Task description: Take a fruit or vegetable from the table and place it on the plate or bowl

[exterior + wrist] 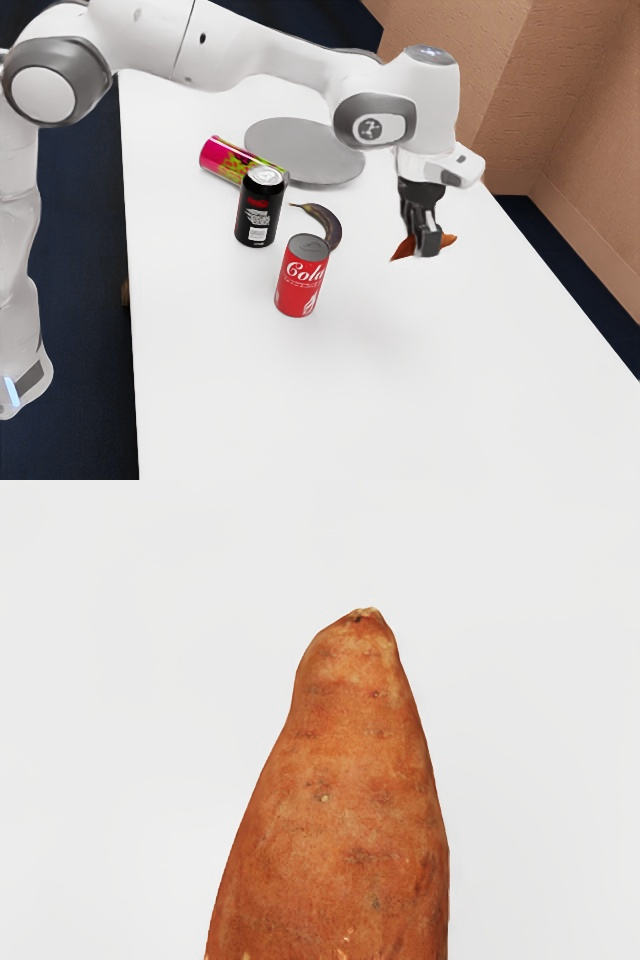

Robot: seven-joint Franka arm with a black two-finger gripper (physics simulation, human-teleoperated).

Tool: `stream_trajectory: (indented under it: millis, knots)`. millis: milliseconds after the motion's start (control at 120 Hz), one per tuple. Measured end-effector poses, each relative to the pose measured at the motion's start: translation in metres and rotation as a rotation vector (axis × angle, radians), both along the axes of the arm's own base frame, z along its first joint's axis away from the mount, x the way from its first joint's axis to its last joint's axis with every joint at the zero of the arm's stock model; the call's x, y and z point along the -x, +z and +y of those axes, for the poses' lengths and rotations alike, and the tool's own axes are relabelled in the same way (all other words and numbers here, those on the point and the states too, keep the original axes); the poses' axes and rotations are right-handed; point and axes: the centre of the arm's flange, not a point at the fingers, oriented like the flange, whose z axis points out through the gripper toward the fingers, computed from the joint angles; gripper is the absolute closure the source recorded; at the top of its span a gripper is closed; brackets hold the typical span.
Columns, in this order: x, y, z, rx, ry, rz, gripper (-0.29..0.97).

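White table (500, 380), tan walls behind. Right of centre, the gripper (423, 245) is clamped on a sweet potato (402, 250). The grey plate (300, 150) lies at upper centre.

1. The plate (300, 150) lies on the far part of the table (400, 380).
2. A tipped can (235, 160) lies on its side just beside the plate, toward the exterior view's left.
3. An upright can (260, 207) stands just nearer than the tipped can.
4. The banana (325, 222) lies near the upright can, on the exterior view's right of it and nearer than the plate.
5. The cola can (302, 275) stands just in front of the banana.
6. The sweet potato (402, 250) is well to the exterior view's right of the banana, its middle clasped by the gripper (422, 240).
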Motion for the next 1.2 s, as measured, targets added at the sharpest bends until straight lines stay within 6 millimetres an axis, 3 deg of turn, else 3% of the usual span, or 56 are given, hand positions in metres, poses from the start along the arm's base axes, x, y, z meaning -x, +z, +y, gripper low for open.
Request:
stream_trajectory:
  millis: [50,108,225,292,383,442,525,667,842,1200]
  knots:
    - [-0.008,0.026,0.021,0.001,0.032,-0.023,0.55]
    - [-0.014,0.047,0.061,-0.002,0.092,-0.031,0.55]
    - [-0.018,0.073,0.156,-0.011,0.237,-0.023,0.55]
    - [-0.018,0.078,0.207,-0.020,0.316,-0.004,0.55]
    - [-0.012,0.076,0.265,-0.028,0.409,0.026,0.55]
    - [-0.026,0.069,0.297,-0.040,0.457,0.047,0.55]
    - [-0.041,0.045,0.333,-0.033,0.507,0.095,0.55]
    - [-0.038,0.013,0.397,-0.006,0.593,0.161,0.55]
    - [-0.030,-0.013,0.445,0.021,0.655,0.211,0.54]
    - [-0.010,-0.017,0.478,0.034,0.695,0.235,0.54]
